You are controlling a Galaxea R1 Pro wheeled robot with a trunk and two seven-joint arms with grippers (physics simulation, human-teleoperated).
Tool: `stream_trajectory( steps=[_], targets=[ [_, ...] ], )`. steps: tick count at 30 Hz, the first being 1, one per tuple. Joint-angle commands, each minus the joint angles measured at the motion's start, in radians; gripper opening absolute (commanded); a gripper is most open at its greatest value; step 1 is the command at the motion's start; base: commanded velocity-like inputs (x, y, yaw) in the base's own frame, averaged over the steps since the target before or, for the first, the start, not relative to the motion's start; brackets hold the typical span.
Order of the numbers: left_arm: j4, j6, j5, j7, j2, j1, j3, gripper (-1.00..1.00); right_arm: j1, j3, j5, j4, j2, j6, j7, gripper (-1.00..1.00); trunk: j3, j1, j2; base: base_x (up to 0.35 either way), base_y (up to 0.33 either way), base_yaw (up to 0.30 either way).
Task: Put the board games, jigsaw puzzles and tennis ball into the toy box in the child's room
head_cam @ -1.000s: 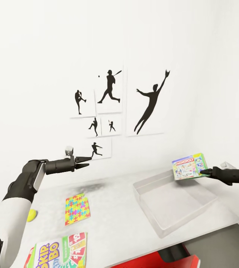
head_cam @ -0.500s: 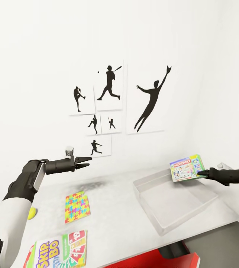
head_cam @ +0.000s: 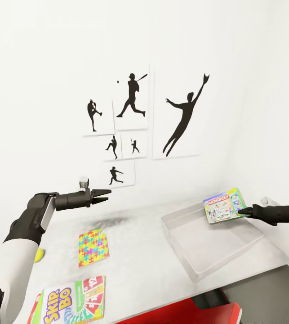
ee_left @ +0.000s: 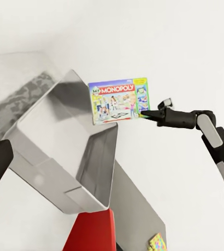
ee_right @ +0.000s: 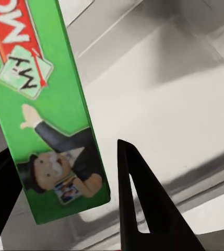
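Right gripper (head_cam: 244,210) pinched the Monopoly box (head_cam: 224,205) by one edge, holding it tilted above the toy box (head_cam: 193,269) on the table (head_cam: 135,261), probably for dropping in, while the left gripper (head_cam: 104,193) hung empty, jaws wide open.

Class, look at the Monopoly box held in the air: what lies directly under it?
Under the Monopoly box, gripped at its edge by the right gripper, sits the open toy box on the table. Its visible floor looks bare; the part behind the game is covered.

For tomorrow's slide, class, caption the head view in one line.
Right gripper holds a Monopoly box above the grey toy box.
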Motion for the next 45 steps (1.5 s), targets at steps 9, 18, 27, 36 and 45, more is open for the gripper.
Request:
stream_trajectory(
  steps=[9,18,27,36,45],
  targets=[
    [0.0,0.007,0.001,-0.002,0.0,-0.001,0.0,1.0,-0.001,0.024,0.089,0.001,0.005,0.003,0.046,-1.0,-0.017,0.001,-0.002,0.0,0.0,0.0],
    [0.0,0.007,0.001,-0.002,0.0,-0.001,0.0,1.0,-0.001,0.031,0.101,0.002,0.004,0.003,0.103,-1.0,-0.032,0.001,-0.002,0.0,0.0,0.0],
    [0.0,0.007,0.003,-0.002,0.0,-0.001,0.0,1.0,-0.001,0.045,0.103,0.002,0.002,0.003,0.117,-1.0,-0.047,0.001,-0.002,0.0,0.0,0.0],
    [0.0,0.007,0.003,-0.002,0.0,-0.002,0.0,1.0,-0.001,0.048,0.178,0.004,-0.001,0.003,0.124,-1.0,-0.062,0.001,-0.002,0.0,0.0,0.0],
    [0.0,0.007,0.003,-0.002,0.0,-0.001,0.0,1.0,-0.001,0.048,0.2,0.016,-0.001,0.003,0.201,-1.0,-0.077,0.001,-0.002,0.0,0.0,0.0]
  ],
)
